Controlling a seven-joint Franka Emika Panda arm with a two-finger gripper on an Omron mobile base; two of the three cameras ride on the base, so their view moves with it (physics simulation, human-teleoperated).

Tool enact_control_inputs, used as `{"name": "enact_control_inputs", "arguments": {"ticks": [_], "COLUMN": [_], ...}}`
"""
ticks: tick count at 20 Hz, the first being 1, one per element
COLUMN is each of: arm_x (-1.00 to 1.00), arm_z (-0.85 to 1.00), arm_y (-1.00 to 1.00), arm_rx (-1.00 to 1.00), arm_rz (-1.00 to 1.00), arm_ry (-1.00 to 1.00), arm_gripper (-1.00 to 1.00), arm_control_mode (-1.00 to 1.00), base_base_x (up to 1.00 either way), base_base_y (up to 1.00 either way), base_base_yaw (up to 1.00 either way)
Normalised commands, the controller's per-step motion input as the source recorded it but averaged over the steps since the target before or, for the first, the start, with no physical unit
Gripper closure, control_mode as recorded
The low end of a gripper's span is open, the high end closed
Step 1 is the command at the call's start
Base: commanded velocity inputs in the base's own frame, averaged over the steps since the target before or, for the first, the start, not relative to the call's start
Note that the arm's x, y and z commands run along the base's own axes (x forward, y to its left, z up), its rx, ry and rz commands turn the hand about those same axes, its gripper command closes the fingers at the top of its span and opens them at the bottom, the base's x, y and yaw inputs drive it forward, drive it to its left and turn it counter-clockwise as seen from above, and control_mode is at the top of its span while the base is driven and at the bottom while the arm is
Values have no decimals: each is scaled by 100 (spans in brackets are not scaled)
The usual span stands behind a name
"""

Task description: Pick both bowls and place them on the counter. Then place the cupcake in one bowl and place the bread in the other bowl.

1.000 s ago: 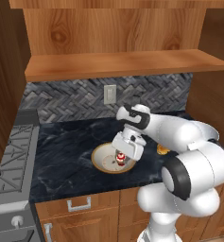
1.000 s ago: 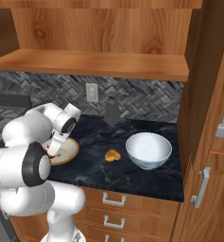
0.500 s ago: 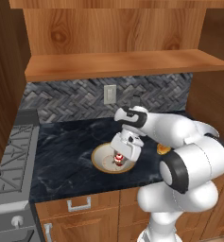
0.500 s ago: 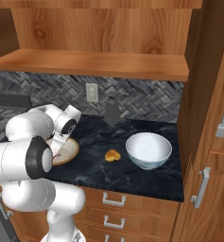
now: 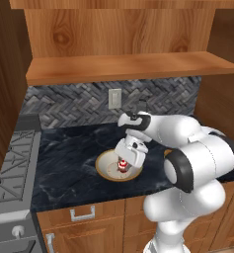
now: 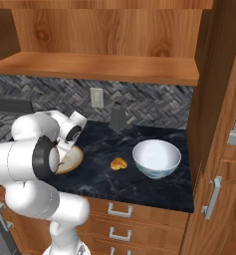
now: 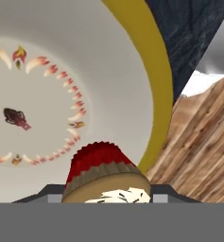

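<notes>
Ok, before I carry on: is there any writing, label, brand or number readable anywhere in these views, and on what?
None: no readable text, brand or number in any view.
The cream bowl carries only painted decoration, a ring of red-orange marks and a small dark figure, no letters.
The cupcake, white bowl, bread and wall outlet are unmarked.
</notes>
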Motion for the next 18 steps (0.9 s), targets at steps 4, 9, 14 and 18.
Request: {"name": "enact_control_inputs", "arguments": {"ticks": [4,9,14,18], "arm_x": [4,7,13,19], "arm_z": [-20,-21,-17,-11], "arm_y": [2,2,4,5], "arm_rx": [0,0,0,0], "arm_rz": [0,0,0,0], "arm_ry": [0,0,0,0], "arm_gripper": [100,100,100,100], "arm_control_mode": [-100,-100,-100,-100], "base_base_x": [0,0,0,0], "base_base_y": [0,0,0,0], "base_base_yaw": [0,0,0,0]}}
